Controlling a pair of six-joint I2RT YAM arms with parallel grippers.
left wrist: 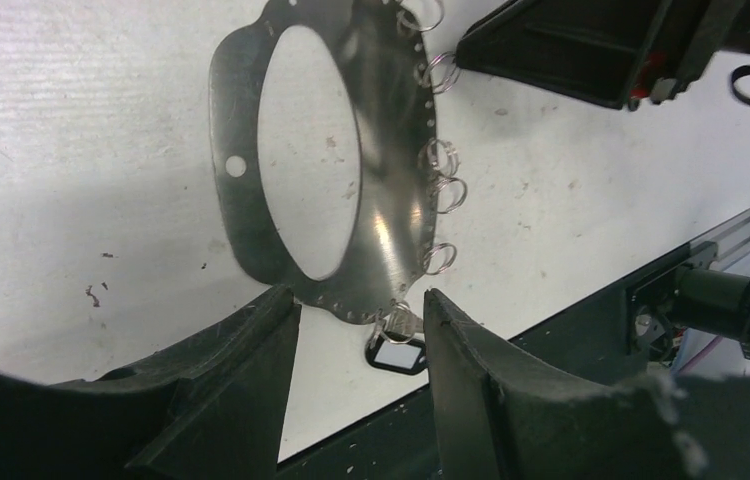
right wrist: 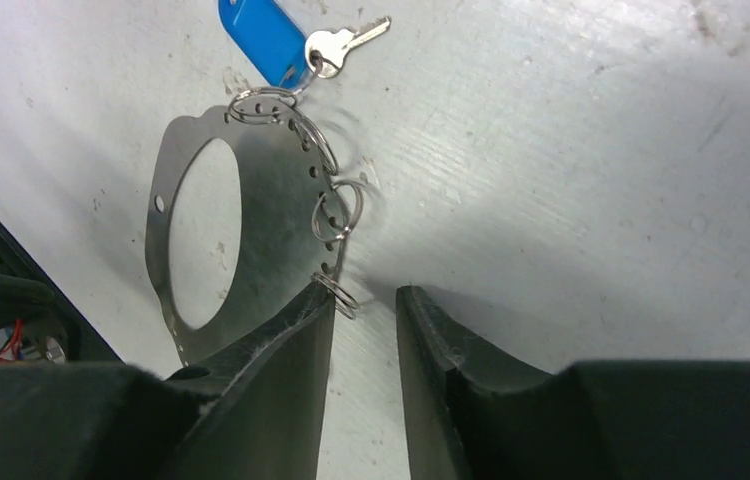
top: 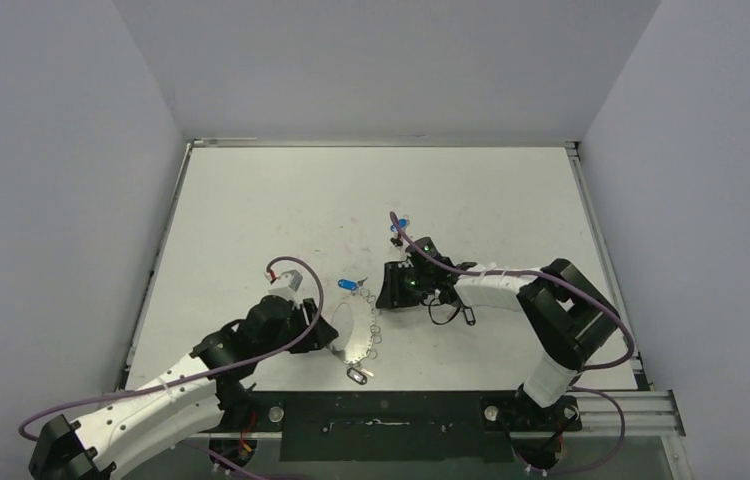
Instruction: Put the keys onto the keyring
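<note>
The keyring is a flat silver oval plate lying on the table between my grippers; it also shows in the left wrist view and the right wrist view. A black-capped key hangs from a loop at its near end. A blue-capped key sits on a loop at its far end. Another blue key lies loose farther back. My left gripper is open, its jaws above the table by the keyring's left edge. My right gripper is open, one finger touching a small loop.
Grey walls close in the white table on three sides. A black rail runs along the near edge by the arm bases. Purple cables loop off both arms. The right gripper's black body shows in the left wrist view.
</note>
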